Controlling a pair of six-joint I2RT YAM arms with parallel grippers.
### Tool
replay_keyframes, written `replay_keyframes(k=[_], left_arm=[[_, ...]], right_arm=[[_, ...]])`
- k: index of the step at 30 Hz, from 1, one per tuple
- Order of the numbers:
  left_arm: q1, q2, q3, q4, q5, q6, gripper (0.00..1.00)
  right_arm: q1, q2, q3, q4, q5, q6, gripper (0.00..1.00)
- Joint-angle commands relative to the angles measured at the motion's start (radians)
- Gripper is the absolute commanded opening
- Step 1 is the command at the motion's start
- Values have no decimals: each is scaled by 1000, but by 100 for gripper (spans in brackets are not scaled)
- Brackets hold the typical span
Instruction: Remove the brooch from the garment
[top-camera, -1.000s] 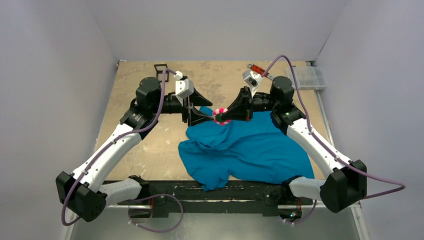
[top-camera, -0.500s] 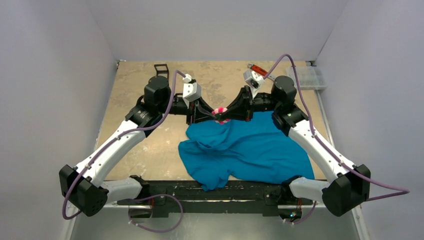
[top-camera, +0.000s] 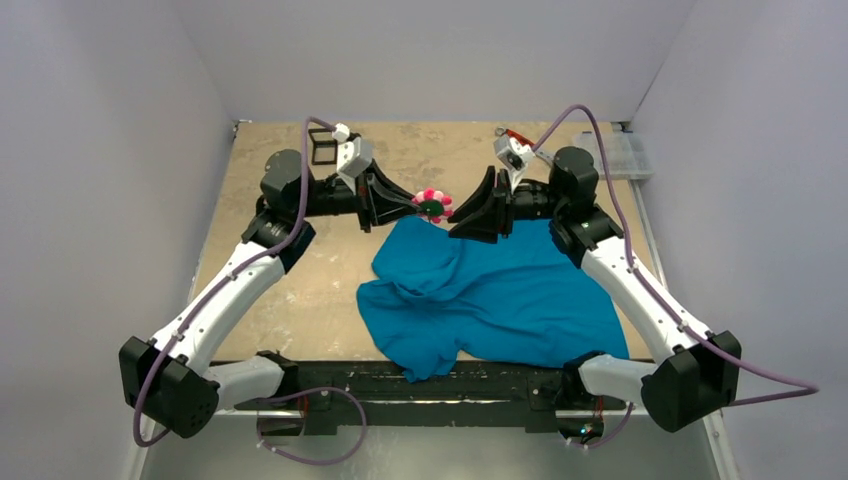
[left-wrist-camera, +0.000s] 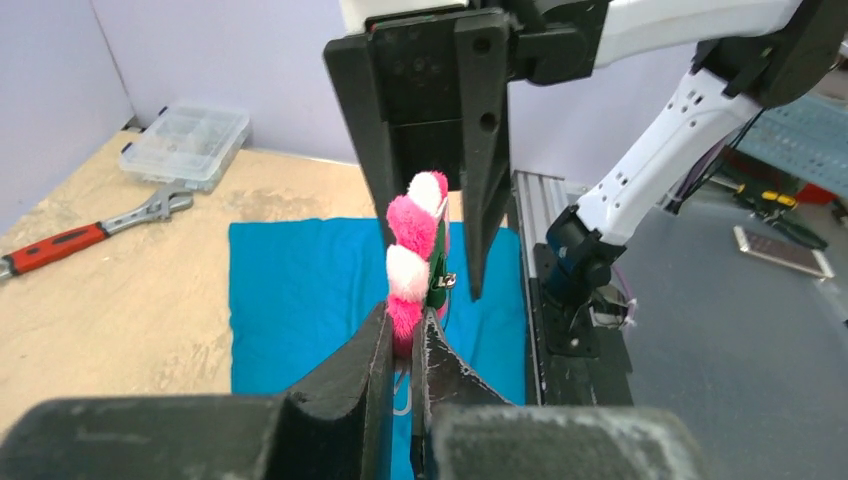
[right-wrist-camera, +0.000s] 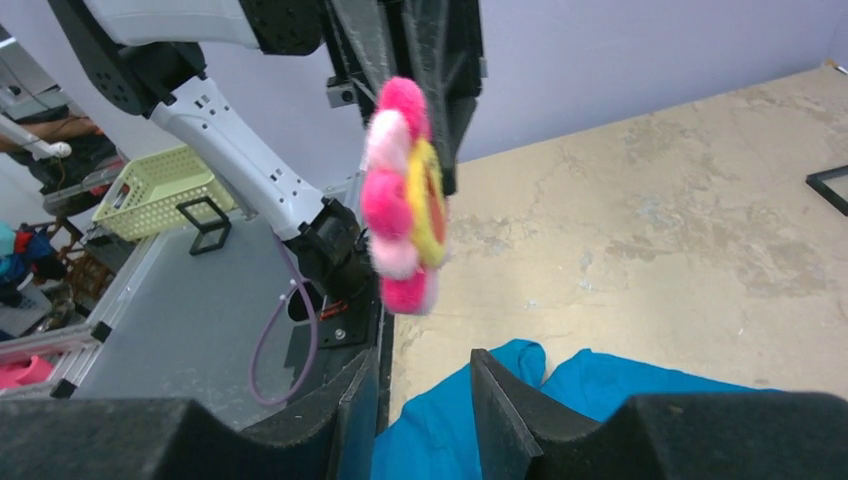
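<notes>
The brooch (top-camera: 432, 203), a fluffy pink and white flower with a yellow centre, hangs in the air above the table, off the garment. My left gripper (top-camera: 418, 203) is shut on its lower petals; in the left wrist view the brooch (left-wrist-camera: 415, 250) stands up from between the left gripper (left-wrist-camera: 401, 322). The garment (top-camera: 490, 290), a teal T-shirt, lies crumpled on the table below. My right gripper (top-camera: 458, 222) is open just to the right of the brooch. In the right wrist view the brooch (right-wrist-camera: 400, 195) floats above the empty right gripper (right-wrist-camera: 425, 362), apart from it.
A red-handled wrench (left-wrist-camera: 90, 230) and a clear plastic box (top-camera: 615, 155) lie at the back right. A small black frame (top-camera: 322, 145) stands at the back left. Off the table's near edge there is a yellow basket (right-wrist-camera: 160, 180).
My left gripper shut on the brooch and moved it only slightly. My right gripper opened, let go of the brooch and drew back slightly.
</notes>
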Motion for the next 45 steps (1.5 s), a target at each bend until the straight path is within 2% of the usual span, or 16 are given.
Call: replay_keyframes(k=[1, 4, 12, 18, 22, 25, 29, 31, 32, 34, 35, 38, 41, 42, 45], left_arm=[[3, 12, -34, 305, 30, -280, 0], [4, 26, -36, 360, 20, -350, 0], [5, 44, -33, 379, 12, -376, 0], [4, 62, -29, 402, 6, -410, 0], [4, 64, -34, 394, 5, -412, 0], [4, 66, -42, 390, -8, -421, 0], [4, 75, -43, 385, -29, -440, 0], [4, 76, -42, 372, -30, -437, 0], [5, 73, -40, 359, -28, -428, 6], [15, 56, -37, 310, -17, -380, 35], [28, 41, -36, 274, -16, -339, 45], [83, -17, -28, 124, -28, -168, 63], [113, -56, 39, -140, -1, 121, 68], [114, -69, 68, -260, -1, 279, 68], [113, -105, 112, -433, -31, 549, 74]], right_arm=[[-15, 7, 45, 100, -20, 115, 43], [-15, 6, 36, 228, -10, 223, 45], [-14, -11, 54, 306, 12, 300, 45], [-13, 1, 74, 312, 27, 300, 27], [-12, 7, 75, 343, 25, 322, 28], [-10, 8, 75, 351, 26, 323, 24], [-6, 8, 75, 359, 33, 320, 2], [-6, 6, 78, 356, 42, 318, 0], [-6, 4, 80, 347, 52, 317, 0], [-6, 2, 95, 279, 75, 267, 0], [-6, 2, 117, 184, 100, 188, 0], [-4, 7, 190, -71, 184, -46, 0], [11, 3, 215, -224, 252, -247, 0], [27, -3, 218, -281, 286, -317, 0], [92, -33, 218, -375, 437, -532, 0]])
